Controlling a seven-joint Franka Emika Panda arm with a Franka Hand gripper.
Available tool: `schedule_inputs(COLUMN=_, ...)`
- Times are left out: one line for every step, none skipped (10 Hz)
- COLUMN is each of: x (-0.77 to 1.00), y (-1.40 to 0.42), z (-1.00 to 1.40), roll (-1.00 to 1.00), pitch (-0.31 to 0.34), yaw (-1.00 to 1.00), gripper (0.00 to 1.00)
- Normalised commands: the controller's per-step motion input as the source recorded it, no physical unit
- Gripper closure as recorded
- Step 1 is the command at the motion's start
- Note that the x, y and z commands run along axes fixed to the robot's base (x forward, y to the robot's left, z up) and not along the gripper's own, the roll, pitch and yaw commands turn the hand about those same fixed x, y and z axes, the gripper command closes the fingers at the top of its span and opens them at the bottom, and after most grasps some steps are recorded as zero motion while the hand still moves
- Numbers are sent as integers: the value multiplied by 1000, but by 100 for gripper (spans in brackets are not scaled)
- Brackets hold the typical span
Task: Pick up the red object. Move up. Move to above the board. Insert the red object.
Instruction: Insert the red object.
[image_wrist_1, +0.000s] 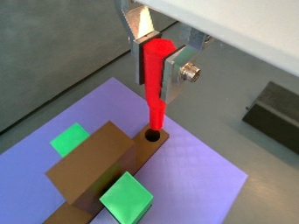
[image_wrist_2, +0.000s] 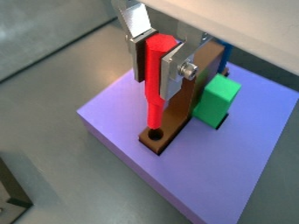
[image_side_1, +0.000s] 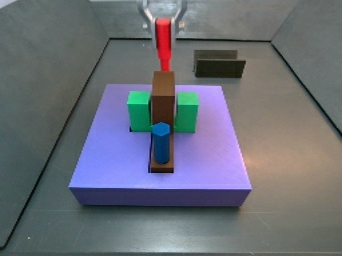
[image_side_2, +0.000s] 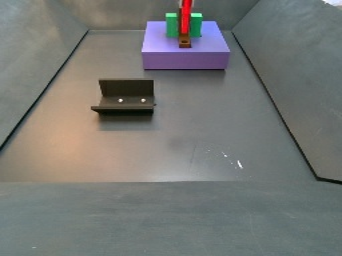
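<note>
Gripper: gripper (image_wrist_1: 160, 54) hangs directly over the board, its silver plates clamped on the upper end of the red object (image_wrist_1: 155, 92), which points straight down between them.
Peg tip: in both wrist views the lower end of the red object (image_wrist_2: 153, 103) hovers just above a dark round hole (image_wrist_1: 152, 136) at one end of the brown bar (image_wrist_1: 100, 166).
Below the gripper: board (image_wrist_2: 128, 131), lavender, carries the brown bar, with a green block (image_wrist_1: 126, 197) on each side of it.
Farther along the bar: in a side view a blue peg (image_side_1: 160, 142) stands upright at the bar's other end, well clear of the gripper (image_side_1: 164, 14).
Beyond the board: fixture (image_side_2: 126, 96) sits on the floor, well apart from the gripper and out of its path.
Step in hand: judged to be the insertion, with pick, lift and transfer done.
Next move: a straight, slow descent keeping the peg vertical and centred on the hole, then releasing once it is seated; any tilt risks jamming on the rim.
</note>
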Motion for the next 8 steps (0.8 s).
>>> schedule_inputs(x=0, y=0, z=-203, roll=0, pitch=0, yaw=-3, gripper=100)
schedule_inputs(x=0, y=0, z=-214, roll=0, pitch=0, yaw=-3, gripper=100)
schedule_inputs(x=0, y=0, z=-200, roll=0, pitch=0, yaw=0, gripper=100)
schedule_inputs(x=14, y=0, z=-209, roll=0, pitch=0, yaw=0, gripper=100)
schedule_inputs(x=57, y=0, z=-194, roll=-19, pitch=0, yaw=0, gripper=100)
schedule_inputs(x=3, y=0, z=-171, roll=-56, pitch=0, yaw=0, gripper=100)
schedule_inputs(x=31, y=0, z=-171, roll=-53, pitch=0, yaw=0, gripper=100)
schedule_inputs(x=0, y=0, z=-177, roll=-54, pitch=0, yaw=0, gripper=100)
